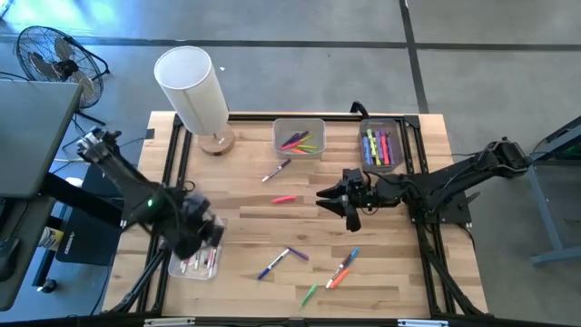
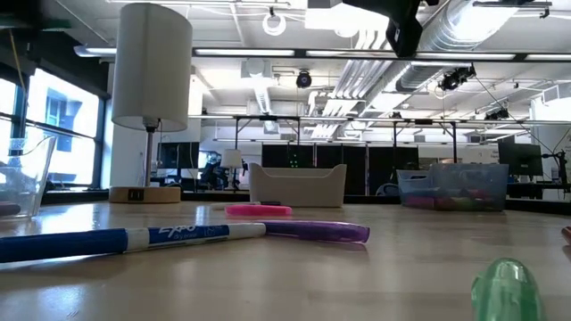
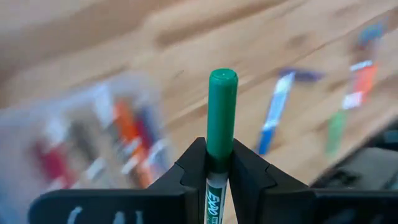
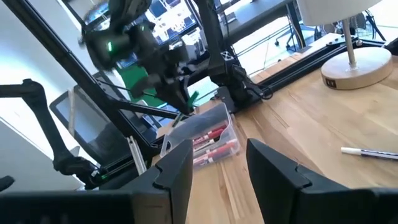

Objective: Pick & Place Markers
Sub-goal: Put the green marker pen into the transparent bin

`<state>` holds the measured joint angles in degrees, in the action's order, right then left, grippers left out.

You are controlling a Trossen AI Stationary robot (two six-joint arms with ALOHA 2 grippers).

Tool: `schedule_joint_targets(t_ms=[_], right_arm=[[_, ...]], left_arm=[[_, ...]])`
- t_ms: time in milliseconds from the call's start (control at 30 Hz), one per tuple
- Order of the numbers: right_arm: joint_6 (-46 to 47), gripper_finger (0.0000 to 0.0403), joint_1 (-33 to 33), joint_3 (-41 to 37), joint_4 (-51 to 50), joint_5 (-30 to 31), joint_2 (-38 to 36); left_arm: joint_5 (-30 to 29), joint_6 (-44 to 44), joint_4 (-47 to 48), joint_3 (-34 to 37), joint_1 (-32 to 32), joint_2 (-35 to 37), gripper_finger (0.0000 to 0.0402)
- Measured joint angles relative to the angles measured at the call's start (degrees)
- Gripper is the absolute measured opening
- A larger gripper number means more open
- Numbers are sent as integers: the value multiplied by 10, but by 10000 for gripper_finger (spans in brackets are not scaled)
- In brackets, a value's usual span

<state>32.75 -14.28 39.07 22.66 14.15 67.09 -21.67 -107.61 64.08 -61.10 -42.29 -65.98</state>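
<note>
My left gripper (image 1: 211, 232) hangs over the clear bin (image 1: 193, 262) at the table's near left, shut on a green marker (image 3: 222, 106). That bin holds several markers (image 4: 211, 142). My right gripper (image 1: 327, 200) stands open and level above the middle of the table, with nothing between its fingers (image 4: 177, 165). Loose markers lie flat on the wood: a pink one (image 1: 283, 198), a white and purple one (image 1: 277, 170), a blue one (image 1: 272, 264), a green one (image 1: 310, 293) and an orange one (image 1: 338, 275). My left gripper pinches the green marker between its two fingers where the green cap meets the white barrel (image 3: 217, 177). The marker runs across the fingers, its cap end sticking out to one side. It is lifted clear and slants down over the near-left bin (image 4: 193, 98).
A white lamp (image 1: 195, 91) on a round wooden base stands at the far left. Two more clear bins with markers sit at the far edge, one in the middle (image 1: 300, 136) and one to the right (image 1: 381, 145). Black frame rails (image 1: 172, 163) run along the table's sides.
</note>
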Motion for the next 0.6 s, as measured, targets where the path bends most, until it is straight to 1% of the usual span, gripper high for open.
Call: schedule_joint_targets(t_ms=[67, 167, 300, 367, 467, 600], right_arm=[[0, 140, 0, 0, 2, 0, 0], [-1, 140, 0, 0, 2, 0, 0], [-1, 140, 0, 0, 3, 0, 0], [-1, 140, 0, 0, 3, 0, 0], [7, 140, 0, 0, 4, 0, 0], [8, 140, 0, 0, 9, 0, 0]], left_arm=[[9, -63, 30, 4, -38, -14, 42], [19, -132, 32, 32, -77, -25, 42], [78, -185, -3, 99, -108, -25, 42], [87, -193, -44, 133, -107, -25, 42], [85, -191, -111, 167, -106, -25, 42], [95, -189, -136, 184, -106, -25, 46]])
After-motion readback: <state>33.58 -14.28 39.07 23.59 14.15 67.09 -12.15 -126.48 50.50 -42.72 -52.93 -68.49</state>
